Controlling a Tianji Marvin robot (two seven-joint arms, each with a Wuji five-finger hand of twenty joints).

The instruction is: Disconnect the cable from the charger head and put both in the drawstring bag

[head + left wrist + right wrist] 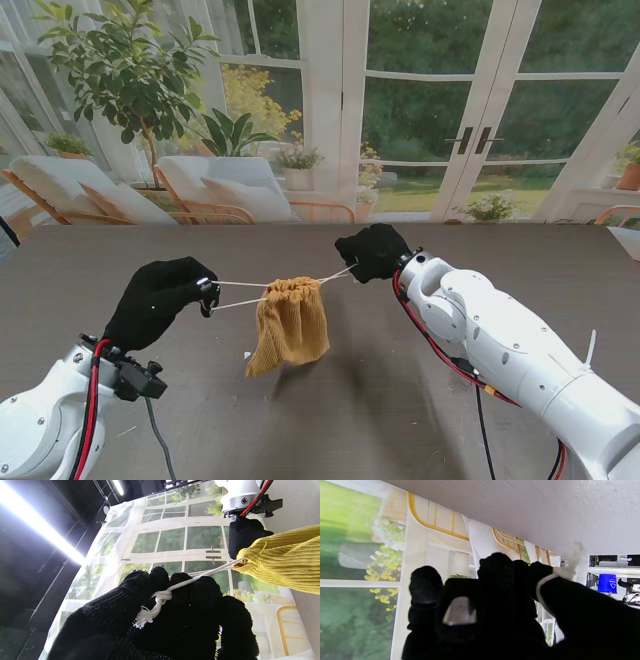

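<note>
Cloth, soft and ribbed, makes up the yellow bag (289,322), which hangs in the air over the middle of the surface (400,420), its mouth puckered tight. Left hand (158,298), at nine o'clock from it, is closed on the knotted cord (160,597); right hand (374,251), at two o'clock, pinches the other cord end (566,571). Both cords run taut. I'd judge the bag light and limp, sagging wherever unsupported, so the cords are the sure hold. Thin and smooth, they might slip through gloved fingers. Cable and charger are not visible; presumably they're inside.
</note>
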